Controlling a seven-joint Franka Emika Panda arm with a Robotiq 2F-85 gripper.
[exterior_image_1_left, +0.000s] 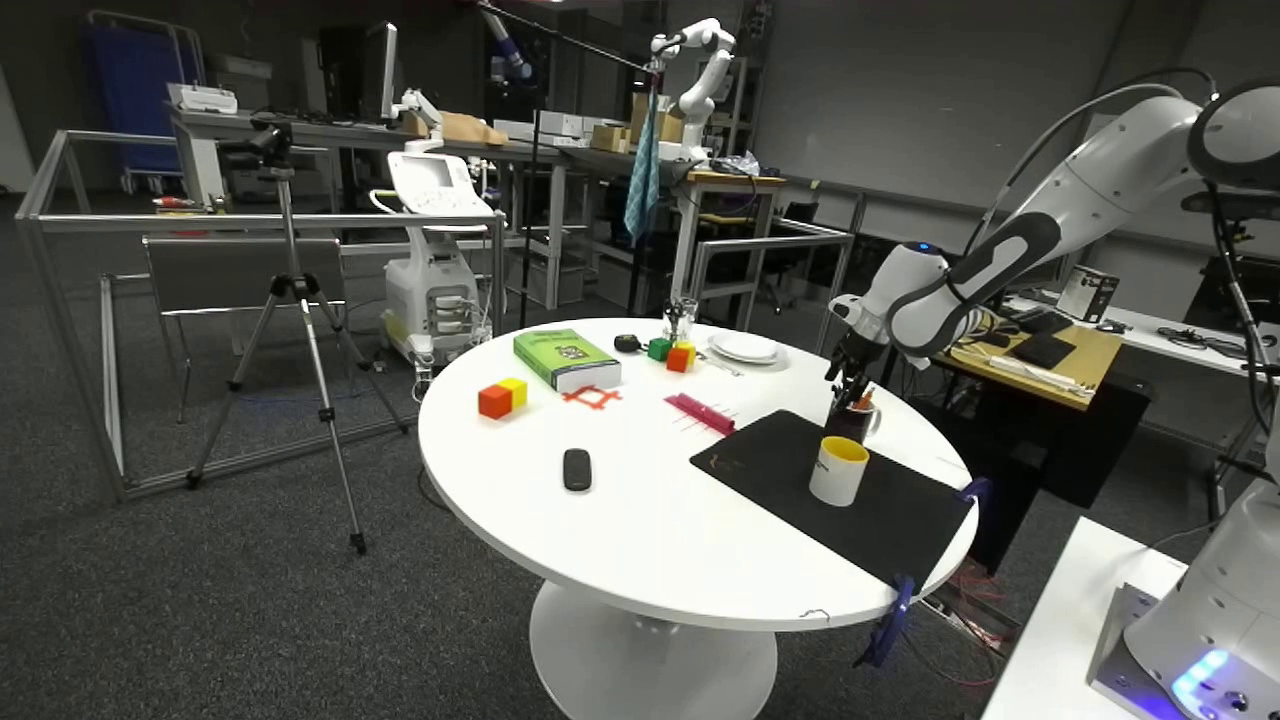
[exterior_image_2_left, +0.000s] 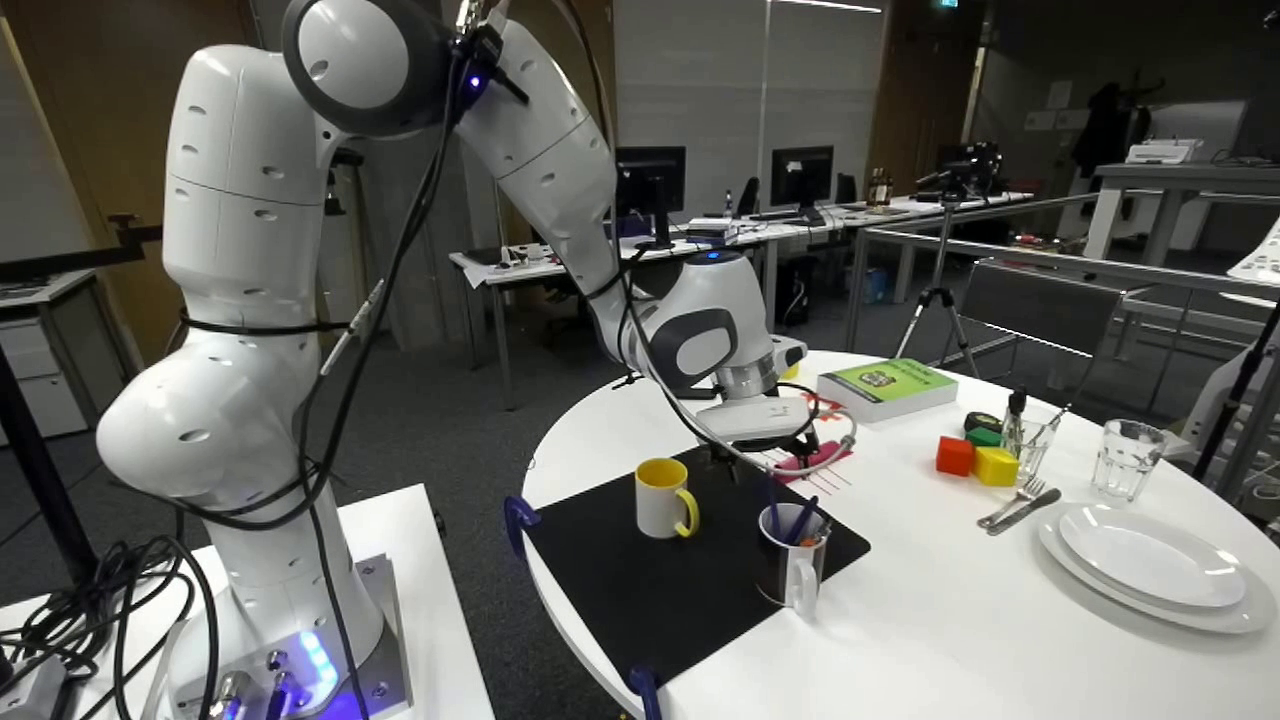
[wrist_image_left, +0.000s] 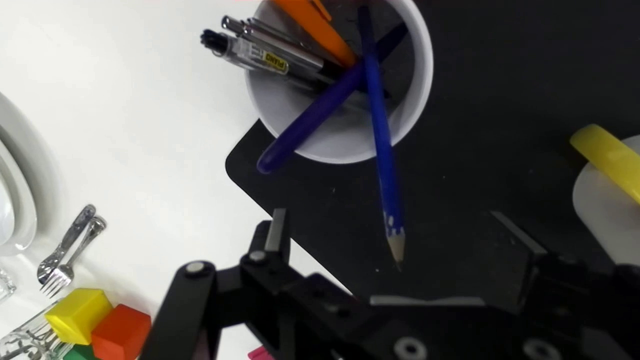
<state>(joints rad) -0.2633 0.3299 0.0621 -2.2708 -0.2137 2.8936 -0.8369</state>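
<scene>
Approach stage, as judged from the pose: the jaws stand wide apart, holding nothing, near the pen mug (wrist_image_left: 424, 65) at the edge of the black mat (exterior_image_2_left: 660, 600). In the wrist view the blue pencil (wrist_image_left: 381, 135) leans over the mug's rim, its point appearing in the gap between the jaws. The next move likely calls for centring across the shaft, then closing, clear of the purple pen (wrist_image_left: 310, 118).
</scene>
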